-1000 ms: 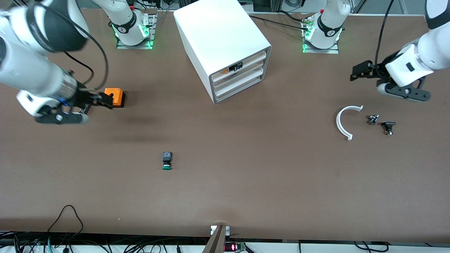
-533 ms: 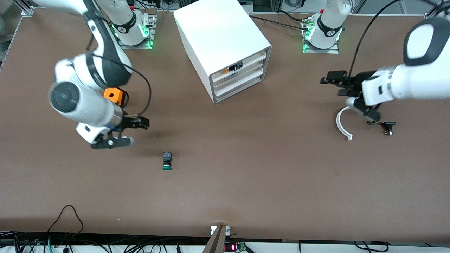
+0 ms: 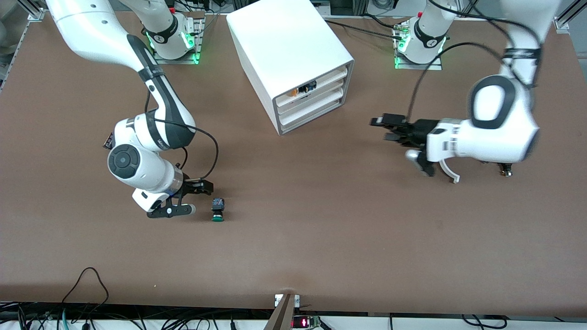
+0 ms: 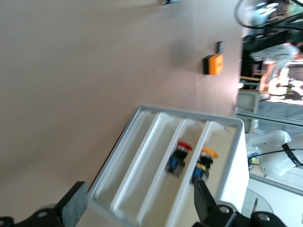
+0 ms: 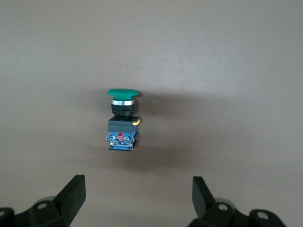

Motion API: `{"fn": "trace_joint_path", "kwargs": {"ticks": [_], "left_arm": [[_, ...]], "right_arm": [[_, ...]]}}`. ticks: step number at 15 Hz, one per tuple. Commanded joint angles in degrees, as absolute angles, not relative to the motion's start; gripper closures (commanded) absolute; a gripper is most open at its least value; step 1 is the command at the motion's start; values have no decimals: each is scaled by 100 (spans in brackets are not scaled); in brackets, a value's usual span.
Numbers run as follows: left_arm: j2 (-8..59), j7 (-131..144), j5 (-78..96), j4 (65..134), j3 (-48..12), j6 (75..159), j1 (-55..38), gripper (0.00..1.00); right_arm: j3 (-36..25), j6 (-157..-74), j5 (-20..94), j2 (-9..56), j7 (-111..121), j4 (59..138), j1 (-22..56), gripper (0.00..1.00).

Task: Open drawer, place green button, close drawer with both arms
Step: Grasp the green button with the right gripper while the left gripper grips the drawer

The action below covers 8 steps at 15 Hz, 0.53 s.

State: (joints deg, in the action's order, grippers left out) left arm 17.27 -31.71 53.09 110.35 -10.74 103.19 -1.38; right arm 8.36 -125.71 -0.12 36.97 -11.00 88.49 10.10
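Even, fairly bright overhead light falls on the brown table [image 3: 321, 238]; soft shadows lie under both arms and beside the cabinet [image 3: 289, 55]. The cabinet's white top glares, nearly washed out. Green lamps glow at the arm bases. The left wrist view is blurred; the right wrist view shows the button [image 5: 121, 120] sharply.

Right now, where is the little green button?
In the front view, the button lies on the brown table, nearer to the camera than the white cabinet and toward the right arm's end. The open right gripper is right beside it, not touching.
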Motion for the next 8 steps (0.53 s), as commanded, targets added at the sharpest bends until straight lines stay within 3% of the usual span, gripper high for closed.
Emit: {"fn": "trace_joint_path", "kwargs": {"ticks": [1,4,8], "left_arm": [[1766,-4243,6142,11829,-1510,11186,-114,1],[2310,-5269,6484,11927,-1670,11382,-97,1],[2645,-6536,7758,12488,-1679,11373,-114,5]], "right_arm": [[826,-12848,62,4007,-1256,8692,1134,0],[826,-13568,62,4428,-1467,8623,1265,0],[826,-13790,61,4754,-1538,8438,1310,0]]}}
